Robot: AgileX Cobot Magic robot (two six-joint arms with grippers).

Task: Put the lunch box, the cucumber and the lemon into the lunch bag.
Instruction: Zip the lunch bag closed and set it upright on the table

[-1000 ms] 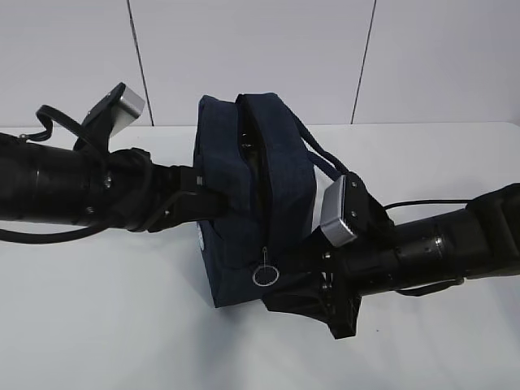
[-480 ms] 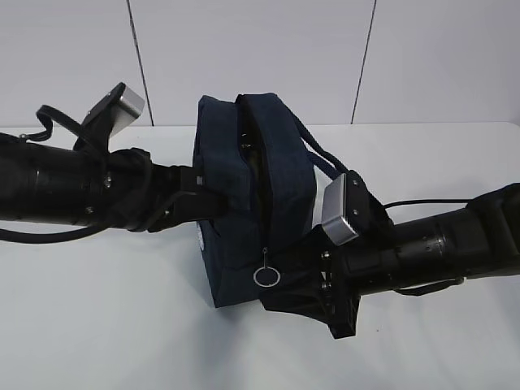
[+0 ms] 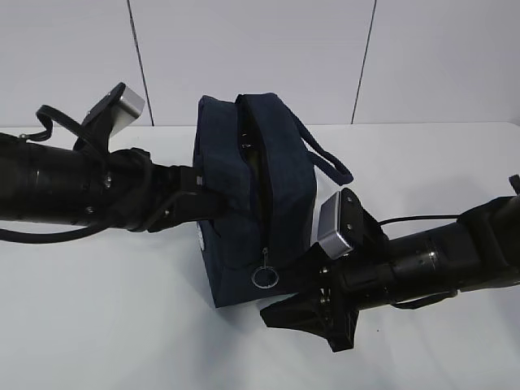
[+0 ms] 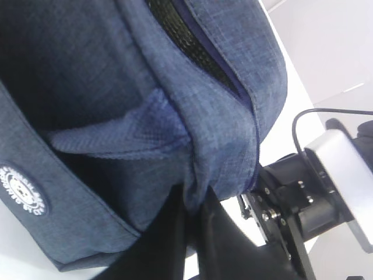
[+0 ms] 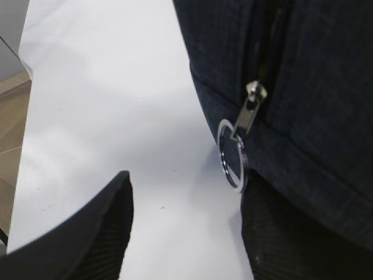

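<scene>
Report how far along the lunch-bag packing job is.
Done: no lunch box, cucumber or lemon shows on the white table, so presumably packed. In hand: left hand pinches the navy fabric lunch bag; open right hand sits at its silver ring pull. Left: the top zipper still gapes.

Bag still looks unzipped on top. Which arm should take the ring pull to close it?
Right, probably. Its open end effector already sits beside the ring pull at the low end of the lunch bag zipper. The left end effector is shut on the bag's side fabric, apparently steadying it.
</scene>
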